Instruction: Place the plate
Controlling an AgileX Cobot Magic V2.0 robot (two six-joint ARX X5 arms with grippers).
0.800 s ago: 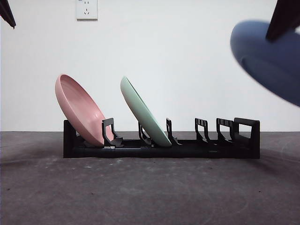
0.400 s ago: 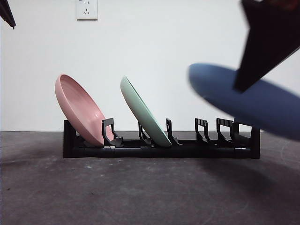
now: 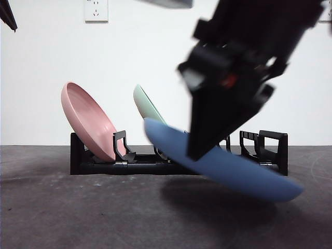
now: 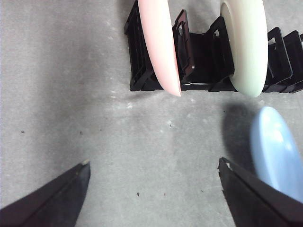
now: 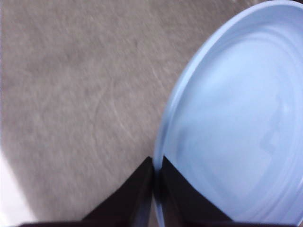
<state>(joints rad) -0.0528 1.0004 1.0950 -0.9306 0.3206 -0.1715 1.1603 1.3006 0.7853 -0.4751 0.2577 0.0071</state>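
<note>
A: What stands at the left?
B: A pink plate [image 3: 88, 120] leans in the black rack [image 3: 179, 165] on the table [image 3: 78, 212]; a green plate [image 3: 149, 107] leans beside it; the left gripper [image 4: 154, 194] hangs above, jaws wide, holding nothing.
A: And rightward?
B: The right gripper [image 3: 199, 153] pinches the blue plate [image 3: 223, 163] by its rim; it tilts just above the table, before the rack.
</note>
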